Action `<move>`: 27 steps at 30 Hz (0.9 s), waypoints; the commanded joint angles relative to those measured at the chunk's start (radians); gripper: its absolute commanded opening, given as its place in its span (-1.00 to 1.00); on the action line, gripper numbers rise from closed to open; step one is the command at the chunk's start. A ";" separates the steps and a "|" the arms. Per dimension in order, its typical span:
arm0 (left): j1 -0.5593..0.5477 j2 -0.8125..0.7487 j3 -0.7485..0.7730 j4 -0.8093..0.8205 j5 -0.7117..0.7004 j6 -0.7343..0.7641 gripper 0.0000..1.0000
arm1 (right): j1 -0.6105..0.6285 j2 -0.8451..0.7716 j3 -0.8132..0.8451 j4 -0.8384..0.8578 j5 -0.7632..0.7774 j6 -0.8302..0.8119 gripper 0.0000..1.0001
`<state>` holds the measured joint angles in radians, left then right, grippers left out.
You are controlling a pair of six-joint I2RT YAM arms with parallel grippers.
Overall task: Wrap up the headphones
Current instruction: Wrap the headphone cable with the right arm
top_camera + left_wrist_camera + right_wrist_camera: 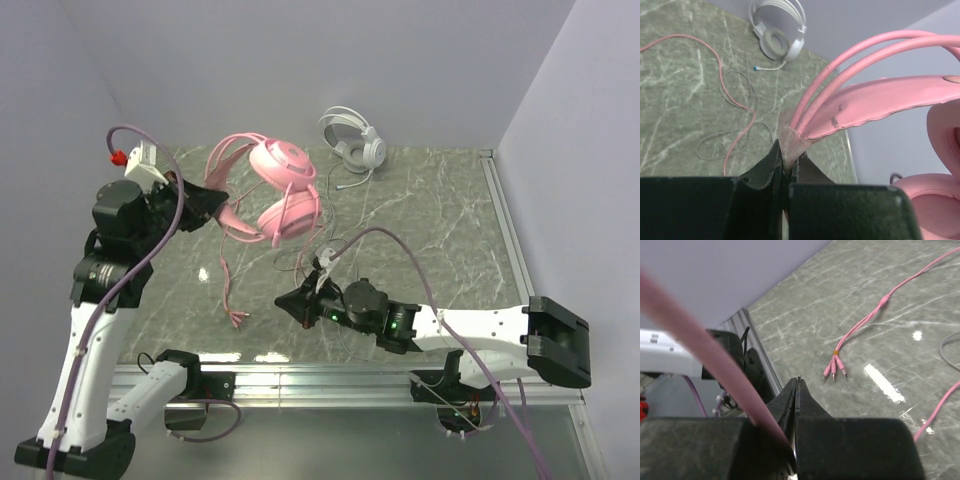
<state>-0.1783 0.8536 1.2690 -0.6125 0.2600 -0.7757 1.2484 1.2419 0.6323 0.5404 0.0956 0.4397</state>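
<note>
- Left claw [787,156]: closed on the pink headset [880,100], pinching the clear sleeve where the headband rods meet. The earcups hang to the right of its tips, held above the table [440,220].
- Right claw [797,385]: jaws fully together. A blurred pink strand runs into the seam from the upper left. It is judged to be the cable [875,310], so treat it as gripped.
- The free cable lies on the table ahead of the right claw. Its plugs [834,371] are just beyond the tips.
- White headset [373,150]: on the table, well beyond both claws and touched by neither. Its grey lead loops ahead of the left claw.
- Step in hand (judged): wind the pink cable around the held headset.
- Keep the left claw steady and the headband clamped.
- Lead the cable around with the right claw under light tension. Avoid jerks, as the strand could slip from the jaws.
- Keep the pink cable clear of the grey lead.
- Markings: no brand, label or writing can be read in any view.
</note>
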 commanded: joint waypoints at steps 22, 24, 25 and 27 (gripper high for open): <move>-0.015 0.105 -0.019 0.338 -0.131 -0.229 -0.99 | 0.157 0.268 0.218 -0.046 0.095 -0.128 -1.00; -0.015 0.114 0.009 0.297 -0.032 -0.231 -0.99 | 0.152 0.281 0.228 -0.065 0.087 -0.118 -1.00; -0.015 0.122 0.019 0.274 0.010 -0.231 -0.99 | 0.149 0.289 0.234 -0.078 0.081 -0.116 -1.00; -0.026 0.143 0.049 0.223 0.127 -0.246 -0.99 | 0.140 0.304 0.239 -0.076 0.064 -0.104 -1.00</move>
<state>-0.1905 0.9962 1.2232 -0.4156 0.1917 -0.9382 1.3972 1.5249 0.8341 0.4808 0.1715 0.3317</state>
